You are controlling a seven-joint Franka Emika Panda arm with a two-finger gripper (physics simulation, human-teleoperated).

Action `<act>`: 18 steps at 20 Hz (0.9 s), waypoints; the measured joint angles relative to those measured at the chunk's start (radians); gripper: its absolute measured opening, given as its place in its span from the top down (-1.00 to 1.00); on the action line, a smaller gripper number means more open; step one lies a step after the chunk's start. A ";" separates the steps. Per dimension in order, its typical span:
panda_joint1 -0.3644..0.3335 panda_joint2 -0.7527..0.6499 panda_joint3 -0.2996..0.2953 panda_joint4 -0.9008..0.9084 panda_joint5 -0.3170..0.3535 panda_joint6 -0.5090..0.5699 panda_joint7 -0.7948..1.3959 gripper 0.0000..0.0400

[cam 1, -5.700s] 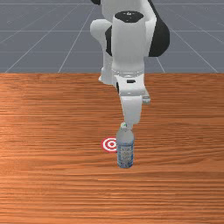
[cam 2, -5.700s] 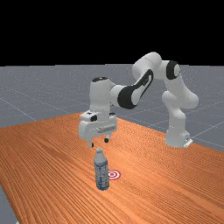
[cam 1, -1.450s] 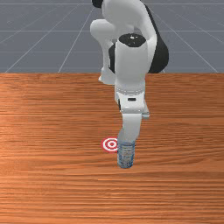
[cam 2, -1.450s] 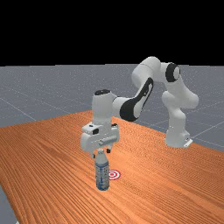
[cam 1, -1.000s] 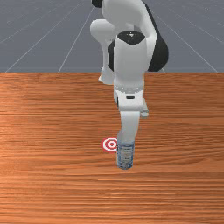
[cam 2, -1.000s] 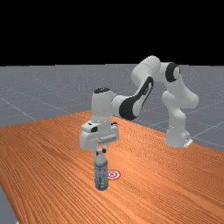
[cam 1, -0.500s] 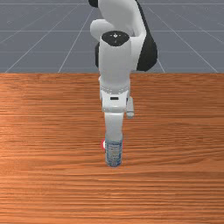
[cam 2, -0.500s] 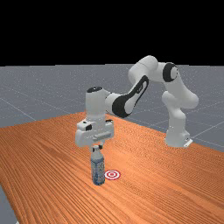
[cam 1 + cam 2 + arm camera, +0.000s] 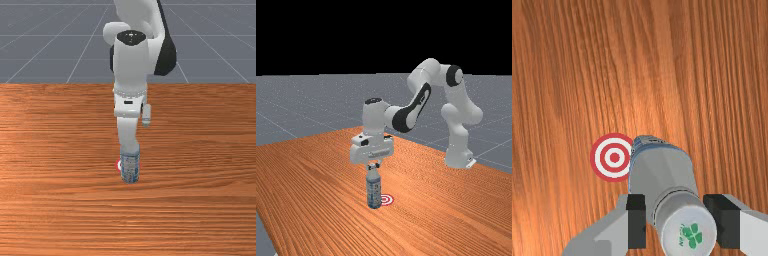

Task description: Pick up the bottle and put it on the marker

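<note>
In the far view my gripper (image 9: 374,166) is shut on the neck of an upright bottle (image 9: 374,190) with a blue-and-white label. In the wrist view both fingers of the gripper (image 9: 678,221) press the neck of the bottle (image 9: 662,172), just below its white cap. The red-and-white ringed marker (image 9: 614,157) lies beside the bottle's body there. The front view has the bottle (image 9: 130,167) covering most of the marker (image 9: 118,165), whose left edge shows. From the far view, the marker (image 9: 387,199) is partly behind the bottle's lower right side. Whether the base touches the table is unclear.
The wooden table (image 9: 316,185) spreads around the bottle and marker. Behind the gripper, the arm (image 9: 406,117) reaches back to its base (image 9: 457,157) at the far view's right.
The gripper has closed on the bottle's neck. Bottle and hand have shifted toward the front view's left, then, over the last half second, up in that view and rightward in the far view.
</note>
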 joint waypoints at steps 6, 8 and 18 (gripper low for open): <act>-0.018 -0.036 0.019 -0.052 0.020 0.004 -0.060 0.14; -0.009 -0.039 0.010 -0.036 0.000 -0.042 -0.044 0.14; -0.009 -0.058 0.011 -0.080 0.002 -0.040 -0.043 0.14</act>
